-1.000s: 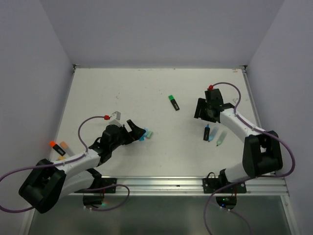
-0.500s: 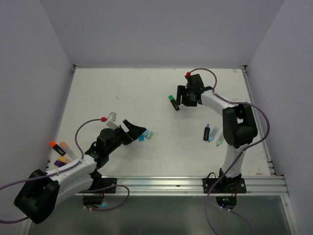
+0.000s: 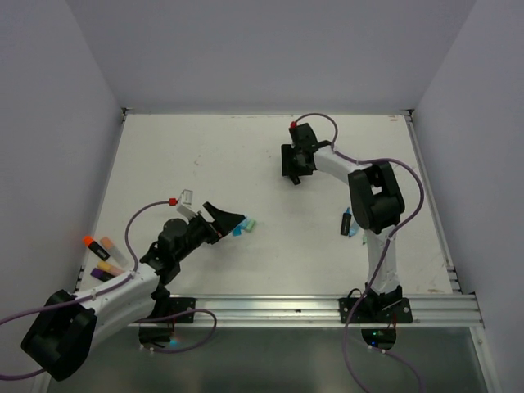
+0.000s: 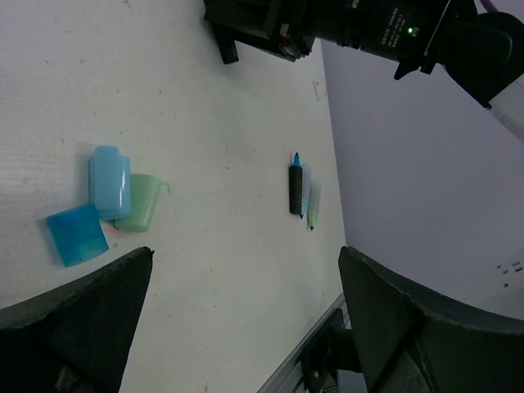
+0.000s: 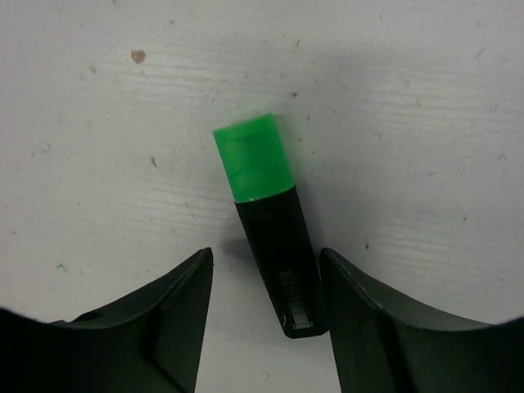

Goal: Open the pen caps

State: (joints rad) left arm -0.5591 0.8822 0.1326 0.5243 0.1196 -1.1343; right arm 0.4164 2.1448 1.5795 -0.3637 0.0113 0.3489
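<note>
A black marker [image 5: 282, 262] with a green pen cap [image 5: 252, 157] lies flat on the white table [image 3: 205, 164]. My right gripper [image 5: 264, 255] is open and straddles the marker's black body, the right finger very close to it and the left finger a gap away. From above, the right gripper [image 3: 293, 170] covers that marker. Three loose pen caps lie together: light blue [image 4: 109, 182], mint [image 4: 139, 202] and blue [image 4: 76, 236]. My left gripper [image 4: 246, 262] hangs wide open beside them, holding nothing; from above, the left gripper [image 3: 229, 219] is just left of the caps [image 3: 244, 227].
Three uncapped markers [image 3: 352, 224] lie by the right arm's base, also seen as a black marker [image 4: 295, 188] with two pastel ones [image 4: 313, 205]. Several capped markers, one with an orange cap [image 3: 88, 241], lie at the left edge. A metal rail [image 3: 311, 307] runs along the near edge.
My right gripper swung from the right side of the table to the far middle, down over the green-capped marker. My left arm drew back slightly, its gripper staying open by the loose caps.
</note>
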